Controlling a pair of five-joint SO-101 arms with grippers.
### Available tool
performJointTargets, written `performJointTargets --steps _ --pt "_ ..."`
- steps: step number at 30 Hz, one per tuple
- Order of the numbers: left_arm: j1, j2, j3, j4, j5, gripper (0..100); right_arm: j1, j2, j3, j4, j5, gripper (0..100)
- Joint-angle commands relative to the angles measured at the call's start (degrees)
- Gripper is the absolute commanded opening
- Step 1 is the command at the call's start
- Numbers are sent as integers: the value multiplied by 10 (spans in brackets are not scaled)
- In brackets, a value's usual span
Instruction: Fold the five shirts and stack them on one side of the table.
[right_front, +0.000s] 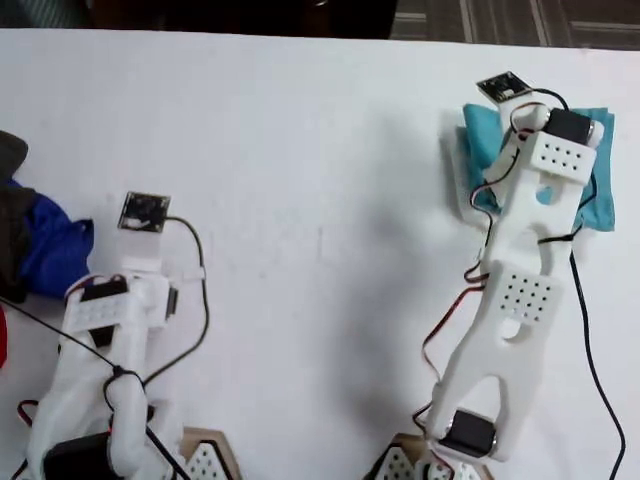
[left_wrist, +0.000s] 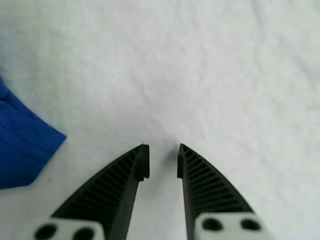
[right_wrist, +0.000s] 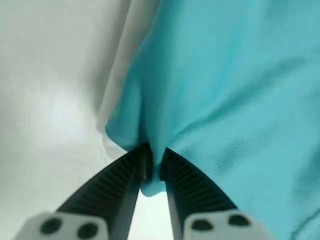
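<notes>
The teal shirt (right_front: 482, 140) lies folded at the counter's (right_front: 300, 130) far right, an edge fold pinched in the right gripper (right_wrist: 152, 167), while the left gripper (left_wrist: 162, 162), slightly spread and empty, hangs nearer the blue shirt (left_wrist: 22, 145) at the left edge.
</notes>
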Motion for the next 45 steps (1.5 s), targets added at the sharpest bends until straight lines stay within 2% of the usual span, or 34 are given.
performJointTargets --steps 1,5,12,17,22,26,29,35,38,42,45 --pt "-1 -18 -2 -10 1 120 2 -69 -2 14 6 26" --pt "-1 -18 -2 -10 1 120 -6 -95 4 14 6 26" --pt "-1 -18 -2 -10 1 120 -58 -136 136 13 7 26" --pt "-1 -18 -2 -10 1 120 -72 -156 165 13 7 26" --pt "-1 -18 -2 -10 1 120 -57 -155 164 12 11 27" --pt "-1 -18 -2 -10 1 120 -36 -153 164 7 66 29" --pt "-1 -18 -2 -10 1 120 -19 -153 164 -9 81 33" --pt "-1 -18 -2 -10 1 120 4 -162 152 -15 80 163" --pt "-1 -18 -2 -10 1 120 17 -180 112 -12 78 146" --pt "-1 -18 -2 -10 1 120 46 -215 59 -7 14 151" --pt "-1 -18 -2 -10 1 120 73 -222 61 -7 -72 162"
